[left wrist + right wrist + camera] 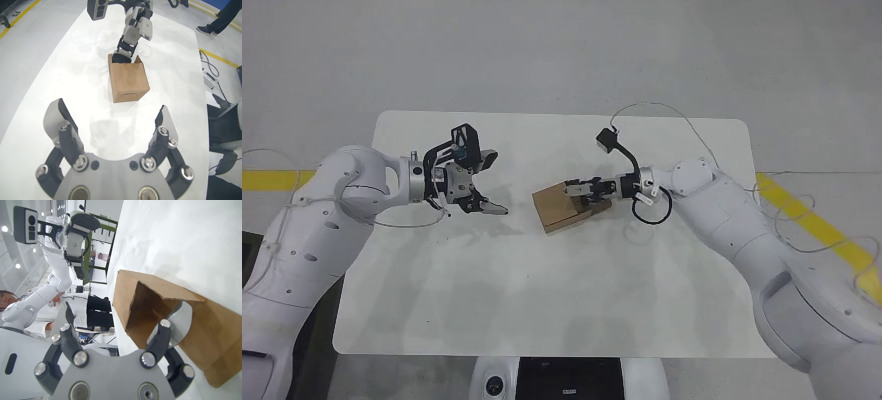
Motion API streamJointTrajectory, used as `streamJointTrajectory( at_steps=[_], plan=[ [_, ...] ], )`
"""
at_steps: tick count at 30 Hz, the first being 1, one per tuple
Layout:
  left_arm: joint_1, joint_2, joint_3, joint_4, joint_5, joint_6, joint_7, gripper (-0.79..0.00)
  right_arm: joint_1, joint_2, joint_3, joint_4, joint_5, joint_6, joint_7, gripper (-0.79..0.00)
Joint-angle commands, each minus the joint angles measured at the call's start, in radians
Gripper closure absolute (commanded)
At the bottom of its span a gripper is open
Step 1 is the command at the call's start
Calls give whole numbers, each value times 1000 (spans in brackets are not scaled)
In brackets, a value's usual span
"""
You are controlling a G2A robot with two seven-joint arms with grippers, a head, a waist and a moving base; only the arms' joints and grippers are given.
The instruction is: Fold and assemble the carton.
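A brown carton (564, 207) lies on its side at the middle of the white table (562, 300). Its closed, tucked end (128, 95) faces my left gripper (492, 183). That gripper hovers open a short way to the carton's left, with nothing between its fingers (111, 105). My right gripper (577, 193) is open at the carton's other, open end (151, 302). One of its fingers (181, 313) reaches inside under a flap, and the other finger (64, 313) stays outside. The left wrist view shows it dipping into the carton's far opening (121, 56).
A thin cable (672, 110) loops over the table's back right corner. Bare tabletop surrounds the carton on every side. Beyond the table edge a small grey box (209, 78) with cables sits on the floor.
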State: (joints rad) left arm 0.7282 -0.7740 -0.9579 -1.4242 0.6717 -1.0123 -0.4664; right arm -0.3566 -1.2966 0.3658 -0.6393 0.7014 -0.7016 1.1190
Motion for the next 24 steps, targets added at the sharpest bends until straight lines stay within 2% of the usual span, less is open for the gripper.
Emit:
streamJointTrajectory(
  at_steps=[1, 9, 10, 12, 13, 14, 15, 24],
  plan=[
    [-1, 1, 4, 3, 21, 0, 23, -785, -1, 14, 6, -14, -5, -11, -11, -785],
    [10, 8, 8, -14, 81, 0, 79, -785, 8, 80, 41, -92, -3, -11, -12, -785],
    [12, 9, 3, -12, 83, 0, 87, -785, 11, 89, 50, -104, 0, -12, -12, -723],
    [12, 11, -10, -3, 85, 1, 102, -785, 18, 107, 64, -125, -7, -12, -12, -329],
    [12, 12, -17, 3, 84, 4, 110, -785, 19, 115, 70, -135, -11, -12, -13, -225],
    [12, 12, -22, 8, 82, 10, 117, -785, 20, 123, 76, -146, -14, -13, -13, -22],
    [12, 11, -26, 12, 79, 14, 122, -785, 20, 130, 81, -158, -17, -12, -12, 0],
    [10, 10, -34, 23, 71, 24, 132, -785, 36, 176, 96, -230, -60, 0, -1, 0]
  ],
)
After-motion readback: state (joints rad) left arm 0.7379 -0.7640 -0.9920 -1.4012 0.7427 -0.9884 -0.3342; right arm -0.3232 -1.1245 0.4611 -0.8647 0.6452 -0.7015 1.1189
